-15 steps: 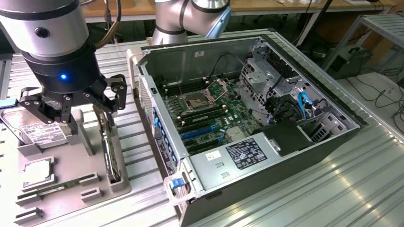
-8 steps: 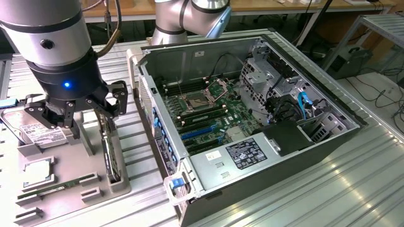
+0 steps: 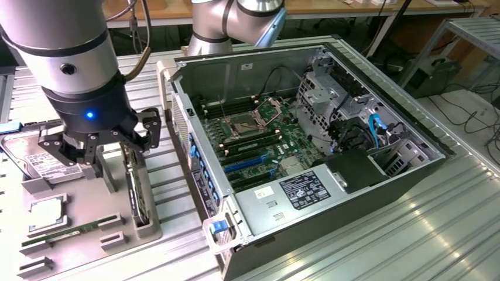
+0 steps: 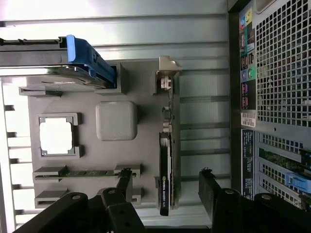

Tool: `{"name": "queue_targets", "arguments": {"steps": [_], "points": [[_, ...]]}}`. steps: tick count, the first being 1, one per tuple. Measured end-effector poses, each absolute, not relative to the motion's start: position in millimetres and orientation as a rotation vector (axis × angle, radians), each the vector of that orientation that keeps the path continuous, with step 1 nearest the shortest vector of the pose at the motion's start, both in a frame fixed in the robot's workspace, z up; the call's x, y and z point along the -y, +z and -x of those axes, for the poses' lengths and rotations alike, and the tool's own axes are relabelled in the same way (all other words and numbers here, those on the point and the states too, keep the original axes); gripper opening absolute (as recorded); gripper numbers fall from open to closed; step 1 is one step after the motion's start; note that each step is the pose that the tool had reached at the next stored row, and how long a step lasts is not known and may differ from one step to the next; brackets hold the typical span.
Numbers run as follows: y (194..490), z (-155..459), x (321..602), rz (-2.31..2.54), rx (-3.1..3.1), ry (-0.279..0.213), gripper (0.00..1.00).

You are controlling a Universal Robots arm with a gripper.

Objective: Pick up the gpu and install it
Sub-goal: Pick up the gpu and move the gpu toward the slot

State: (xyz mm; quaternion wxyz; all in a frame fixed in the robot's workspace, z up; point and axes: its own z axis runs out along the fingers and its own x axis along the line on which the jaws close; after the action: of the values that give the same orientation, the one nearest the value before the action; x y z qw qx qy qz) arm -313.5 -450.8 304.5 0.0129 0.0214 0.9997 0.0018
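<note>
The gpu (image 3: 138, 196) is a thin black card standing on its edge in a slot of the grey holder tray (image 3: 82, 249), at the exterior view's left. In the wrist view I look down on the gpu (image 4: 166, 165) edge-on, with its silvery bracket (image 4: 168, 68) at one end. My gripper (image 3: 125, 170) hangs just above the card, open. In the wrist view the gripper (image 4: 167, 187) has one black finger (image 4: 125, 182) on each side of the card, both clear of it. Nothing is held.
The open PC case (image 3: 258, 64) lies at the exterior view's right, motherboard (image 3: 270, 137) with blue slots exposed. The tray also holds a hard drive (image 3: 39, 161) in a blue caddy (image 4: 87, 56), a CPU (image 3: 47, 213) and a green RAM stick (image 3: 70, 231).
</note>
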Motion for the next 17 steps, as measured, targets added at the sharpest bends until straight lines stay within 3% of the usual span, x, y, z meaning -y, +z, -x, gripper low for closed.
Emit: {"name": "queue_targets", "arguments": {"steps": [17], "points": [[262, 314, 453, -0.060, -3.115, 0.006, 0.66]]}}
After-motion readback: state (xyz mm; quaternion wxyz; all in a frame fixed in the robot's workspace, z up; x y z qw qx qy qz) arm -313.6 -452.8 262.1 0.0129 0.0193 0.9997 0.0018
